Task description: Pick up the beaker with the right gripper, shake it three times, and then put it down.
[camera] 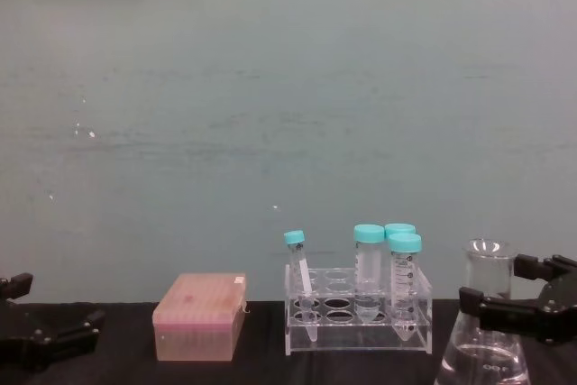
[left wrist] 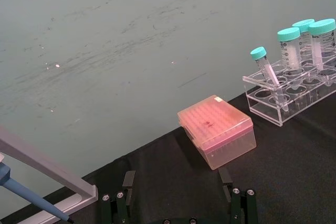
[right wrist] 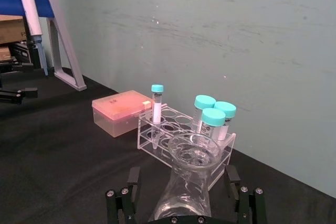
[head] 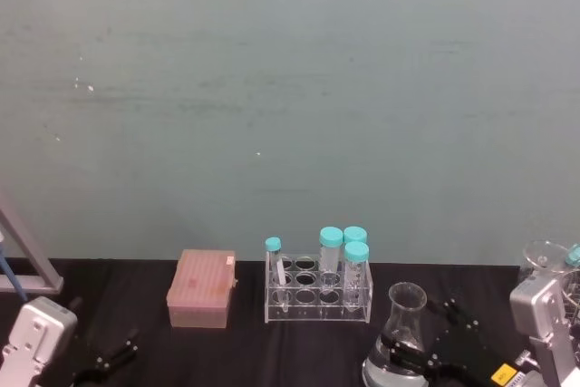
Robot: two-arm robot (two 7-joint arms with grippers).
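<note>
1. Grasp step under way: the right gripper [right wrist: 182, 173] holds its fingers spread wide. The beaker [right wrist: 190, 182] stands between them on the table [right wrist: 63, 145], with a gap at each side of its neck.
2. Next, I'd judge: close on the neck, then lift straight up.
3. Careful, the tube rack [right wrist: 157, 135] sits just beyond the fingertips; the open room lies above.
4. The left gripper [left wrist: 176, 179] is parked, fingers wide and empty.

Black table [head: 272, 351], lab setup. Pink lidded box [head: 201, 289] left of centre. Clear tube rack [head: 317, 295] just beside it, holding four teal-capped tubes [head: 332, 256]. Beaker [head: 406, 310] stands right front, clear liquid inside. Grey stand [head: 34, 271] far left.
</note>
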